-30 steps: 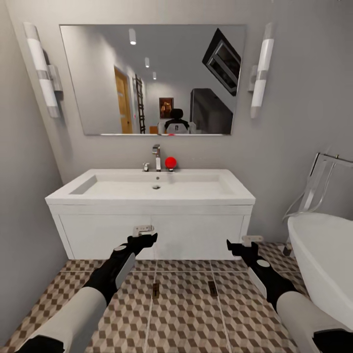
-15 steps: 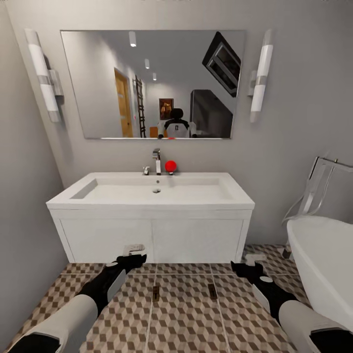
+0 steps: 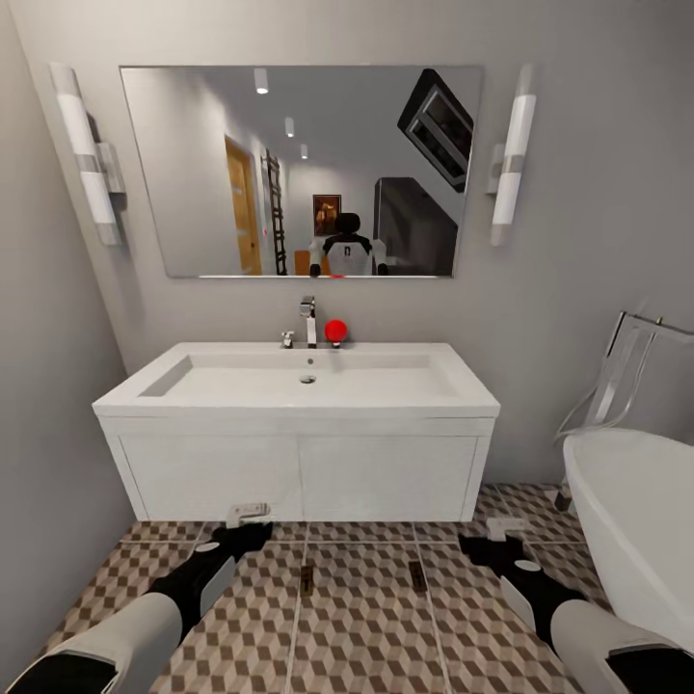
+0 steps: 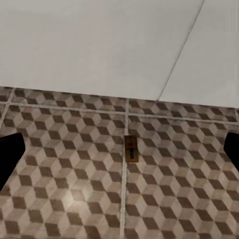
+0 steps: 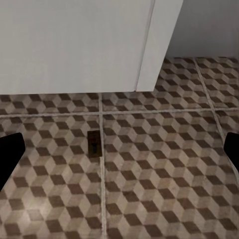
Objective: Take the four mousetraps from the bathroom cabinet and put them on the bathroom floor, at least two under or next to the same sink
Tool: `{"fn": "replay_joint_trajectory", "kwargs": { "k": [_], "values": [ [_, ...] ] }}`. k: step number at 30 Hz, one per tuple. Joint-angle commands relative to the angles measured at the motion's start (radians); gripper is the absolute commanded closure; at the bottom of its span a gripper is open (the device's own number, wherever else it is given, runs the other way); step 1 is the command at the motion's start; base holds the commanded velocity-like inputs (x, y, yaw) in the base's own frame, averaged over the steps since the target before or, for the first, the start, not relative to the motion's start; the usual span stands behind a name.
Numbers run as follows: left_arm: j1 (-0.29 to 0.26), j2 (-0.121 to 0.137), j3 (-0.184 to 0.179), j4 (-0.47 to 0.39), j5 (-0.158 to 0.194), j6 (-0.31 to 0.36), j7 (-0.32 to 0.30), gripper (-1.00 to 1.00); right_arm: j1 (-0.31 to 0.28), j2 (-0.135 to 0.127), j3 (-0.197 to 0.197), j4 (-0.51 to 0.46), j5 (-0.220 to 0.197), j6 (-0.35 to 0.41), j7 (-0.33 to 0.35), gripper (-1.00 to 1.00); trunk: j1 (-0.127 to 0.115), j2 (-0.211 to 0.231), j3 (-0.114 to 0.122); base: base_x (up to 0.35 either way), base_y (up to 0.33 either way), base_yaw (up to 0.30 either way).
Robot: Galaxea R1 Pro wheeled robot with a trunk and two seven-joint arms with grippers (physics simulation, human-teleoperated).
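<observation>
Two mousetraps lie flat on the cube-patterned bathroom floor [image 3: 366, 627] in front of the white vanity, one [image 3: 306, 577] near a grout line and the other [image 3: 417, 572] to its right. The left wrist view looks down on one mousetrap [image 4: 131, 148], and another mousetrap [image 5: 93, 143] lies in the right wrist view. My left gripper [image 3: 251, 522] hovers low before the vanity, open and empty, its dark fingers [image 4: 10, 157] wide apart. On the other side my right gripper [image 3: 493, 538] is open and empty too, fingers [image 5: 10, 152] spread. The bathroom sink [image 3: 308, 378] sits above. The cabinet is in view.
A white bathtub [image 3: 636, 511] with a chrome tap frame stands at the right. The grey wall closes in on the left. Above the basin are a chrome tap [image 3: 308, 321], a red round object [image 3: 334, 331] and a large mirror [image 3: 301, 169].
Both grippers have sunk lower toward the floor and drawn back from the vanity doors. The head view has shifted slightly. The two mousetraps on the floor have stayed put.
</observation>
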Motion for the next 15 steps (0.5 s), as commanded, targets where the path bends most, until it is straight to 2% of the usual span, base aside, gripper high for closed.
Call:
{"fn": "replay_joint_trajectory", "kwargs": {
  "k": [1,7,10,15],
  "values": [
    [0.0,0.0,0.0,0.004,0.0,-0.001,0.005,-1.0,0.0,0.0,0.0,0.003,0.0,0.0,0.0,-1.0,0.0,0.0,0.0,0.0,0.0,0.0],
    [0.0,-0.004,-0.001,0.055,0.001,-0.005,0.064,-1.0,0.001,0.0,0.0,0.034,0.001,-0.001,0.001,-1.0,-0.019,0.035,0.016,0.0,0.0,0.0],
    [0.0,-0.005,-0.001,0.089,0.001,-0.014,0.104,-1.0,0.001,0.0,0.0,0.06,0.013,-0.004,0.001,-1.0,-0.031,0.056,0.025,0.0,0.0,0.0],
    [0.002,0.0,-0.001,0.134,0.001,-0.059,0.124,-1.0,0.001,0.0,0.0,0.081,0.042,-0.028,0.001,-1.0,-0.05,0.091,0.041,0.0,0.0,0.0]
  ]
}}
